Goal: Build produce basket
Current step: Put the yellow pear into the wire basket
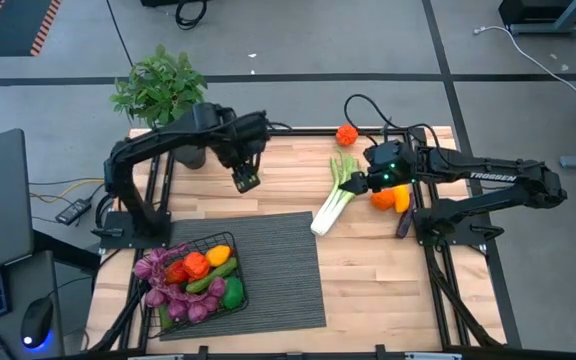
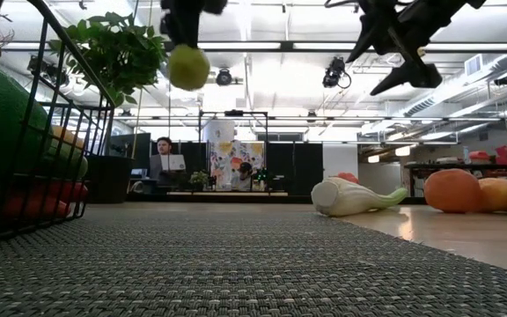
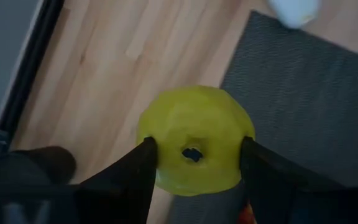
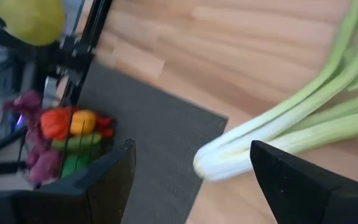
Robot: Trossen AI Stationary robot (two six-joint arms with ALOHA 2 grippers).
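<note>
The basket [image 1: 198, 285] sits at the near left corner of the desk [image 1: 368, 270], on the edge of the ribbed mat [image 1: 278, 260], already holding red onions, peppers and cucumbers. The left claw [image 1: 247, 180] is clamped on a yellow-green fruit [image 3: 194, 140], held high above the wood, likely for carrying to the basket. The right claw [image 1: 360, 183] hangs spread wide and empty over the leek [image 1: 333, 200], apparently lining up a grasp.

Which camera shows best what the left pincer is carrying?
The left wrist view: the lemon fills it, clamped in the left pincer. Low view shows it hanging above the mat; high view barely shows it; right wrist view catches it far off.
</note>
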